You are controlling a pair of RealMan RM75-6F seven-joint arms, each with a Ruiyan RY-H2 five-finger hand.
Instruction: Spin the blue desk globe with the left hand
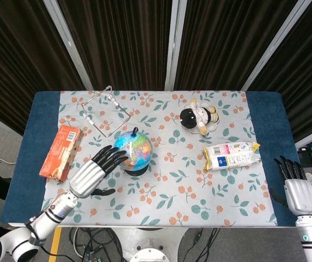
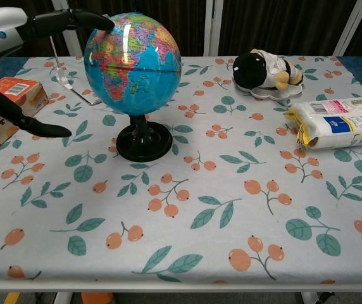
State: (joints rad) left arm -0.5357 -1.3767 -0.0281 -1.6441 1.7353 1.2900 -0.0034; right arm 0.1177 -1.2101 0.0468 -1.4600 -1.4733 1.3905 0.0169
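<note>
The blue desk globe point(image 1: 135, 149) point(image 2: 133, 63) stands upright on its black base point(image 2: 144, 140) left of the table's middle. My left hand point(image 1: 93, 171) point(image 2: 23, 28) is open at the globe's left side, fingers stretched out, with the fingertips point(image 2: 99, 22) touching the upper left of the sphere. Its thumb point(image 2: 32, 126) hangs low, apart from the globe. My right hand point(image 1: 296, 188) rests off the table's right front corner, fingers apart, holding nothing; the chest view does not show it.
An orange box point(image 1: 59, 152) lies at the left edge beside my left arm. A thin wire frame stand point(image 1: 106, 111) is behind the globe. A plush doll point(image 1: 198, 117) on a dish and a white packet point(image 1: 230, 155) sit to the right.
</note>
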